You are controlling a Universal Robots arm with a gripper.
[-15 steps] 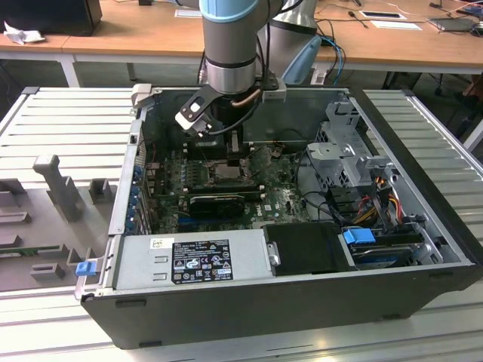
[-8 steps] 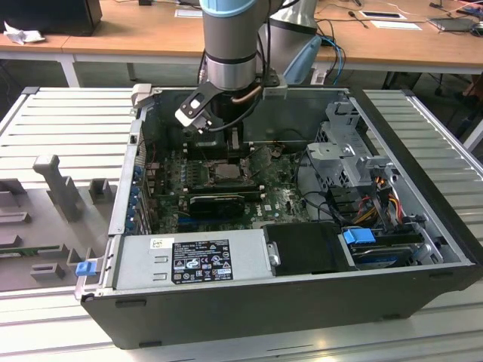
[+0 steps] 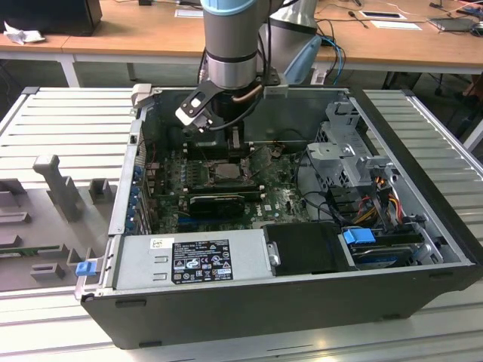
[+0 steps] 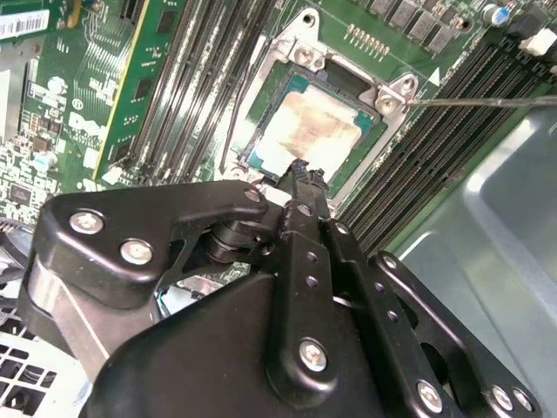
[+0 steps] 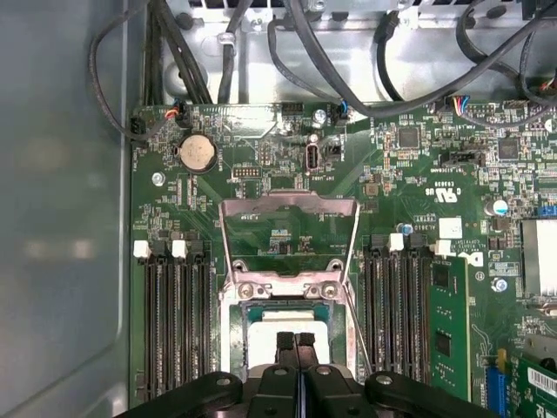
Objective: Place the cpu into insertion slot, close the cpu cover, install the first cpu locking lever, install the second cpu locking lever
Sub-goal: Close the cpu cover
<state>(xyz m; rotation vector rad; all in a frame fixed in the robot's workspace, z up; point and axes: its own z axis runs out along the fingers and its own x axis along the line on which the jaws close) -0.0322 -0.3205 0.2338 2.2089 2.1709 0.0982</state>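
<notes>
The cpu (image 4: 309, 131) lies flat in the socket (image 4: 302, 54), silver-grey top up and smeared with tan residue. The cpu cover (image 5: 289, 206) is swung open at the socket's hinged edge, and green board shows through its square window. The gripper (image 5: 297, 338) hangs directly over the socket, its two black fingers pressed together with nothing between them. Their tips are at the cpu's edge; whether they touch it I cannot tell. A thin lever rod (image 4: 474, 101) sticks out from one socket corner.
</notes>
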